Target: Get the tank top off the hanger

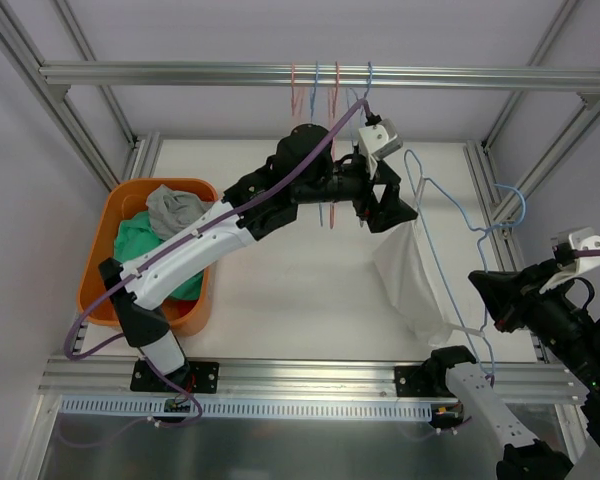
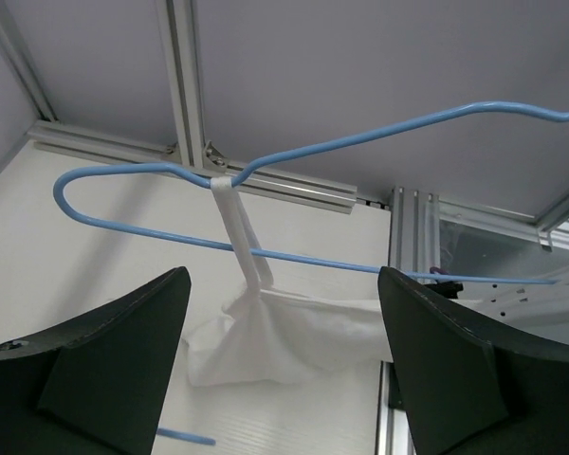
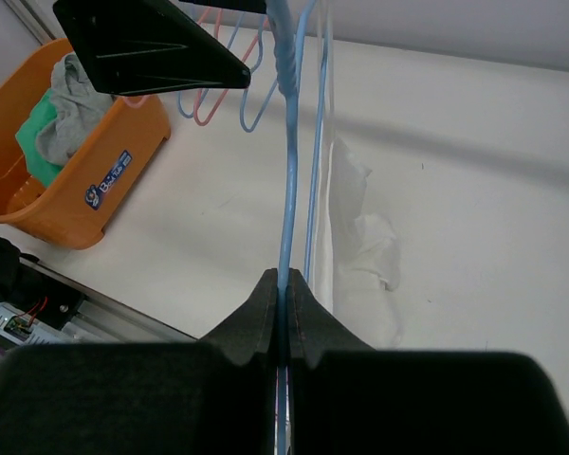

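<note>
Right pincer (image 3: 284, 280) tight on hanger (image 3: 286, 190); grey, green clothes (image 1: 175, 212) in orange basket (image 1: 98, 262).

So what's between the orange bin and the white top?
Between bin and top lies just bare table, as the top view shows; the left arm reaches across above it.

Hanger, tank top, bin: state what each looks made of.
The hanger looks like thin wire, probably metal under a smooth light-blue coating; it holds tight bends. The tank top is thin white cloth, matte, creased, hanging limp. The bin looks like orange plastic: slight sheen, moulded rim, stuck-on label.
</note>
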Motion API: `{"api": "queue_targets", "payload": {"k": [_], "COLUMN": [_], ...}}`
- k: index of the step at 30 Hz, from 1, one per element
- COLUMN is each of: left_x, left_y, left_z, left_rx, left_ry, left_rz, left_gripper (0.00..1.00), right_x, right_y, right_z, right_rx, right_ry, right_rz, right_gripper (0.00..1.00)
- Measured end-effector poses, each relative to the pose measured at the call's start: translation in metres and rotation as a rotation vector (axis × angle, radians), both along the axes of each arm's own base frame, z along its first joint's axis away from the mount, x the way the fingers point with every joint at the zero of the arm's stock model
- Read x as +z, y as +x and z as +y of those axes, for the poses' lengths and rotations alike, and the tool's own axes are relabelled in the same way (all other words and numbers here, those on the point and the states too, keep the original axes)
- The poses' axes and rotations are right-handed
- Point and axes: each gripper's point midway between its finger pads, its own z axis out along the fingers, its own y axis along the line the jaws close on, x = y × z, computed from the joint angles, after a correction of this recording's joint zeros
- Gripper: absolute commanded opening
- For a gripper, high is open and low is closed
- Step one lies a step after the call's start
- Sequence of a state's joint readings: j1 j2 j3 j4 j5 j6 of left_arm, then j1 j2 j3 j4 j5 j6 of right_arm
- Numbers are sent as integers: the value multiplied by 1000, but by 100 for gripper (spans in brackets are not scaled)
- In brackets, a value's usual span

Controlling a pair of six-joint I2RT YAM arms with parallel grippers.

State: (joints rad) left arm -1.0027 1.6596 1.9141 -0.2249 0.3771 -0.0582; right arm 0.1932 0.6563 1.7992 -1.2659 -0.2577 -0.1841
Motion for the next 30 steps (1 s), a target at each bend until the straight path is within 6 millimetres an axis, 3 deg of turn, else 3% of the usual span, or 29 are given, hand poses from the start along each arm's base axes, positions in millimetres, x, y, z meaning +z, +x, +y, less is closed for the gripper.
{"api": "queue_targets", "payload": {"k": [6,11,13,16,17,18,22,25,30], "left_x": [-11,-5,0,1,1,-1,-5,-4,-3], "left_y": [15,18,19,24,26,28,32,32,34], "left_z": [-10,-11,-12,-14,-14,-15,-17,-17,-17], "left_rx": [39,47,52,71,76,82,96,98,108], "left_ry": [14,-4,-18,-28,-27,-25,-18,-20,-23], "left_rz": [-15,-32,-44,-55,-56,-55,-57,-57,-68], "left_gripper": [63,52,38,32,22,19,16,1,0], "right_x": [2,4,6,8,8,9,12,12,12], "right_y": [-1,-1,0,-1,-1,-2,-3,-4,-4], "right_z": [0,3,3,4,4,4,3,4,4], "right_rx": [15,39,45,50,52,54,58,62,67], "right_ry": [-6,-7,-6,-6,-5,-5,-4,-4,-7], "right_rz": [13,13,11,8,5,4,-7,-8,-10], "right_gripper": [0,0,0,0,0,0,0,0,0]}}
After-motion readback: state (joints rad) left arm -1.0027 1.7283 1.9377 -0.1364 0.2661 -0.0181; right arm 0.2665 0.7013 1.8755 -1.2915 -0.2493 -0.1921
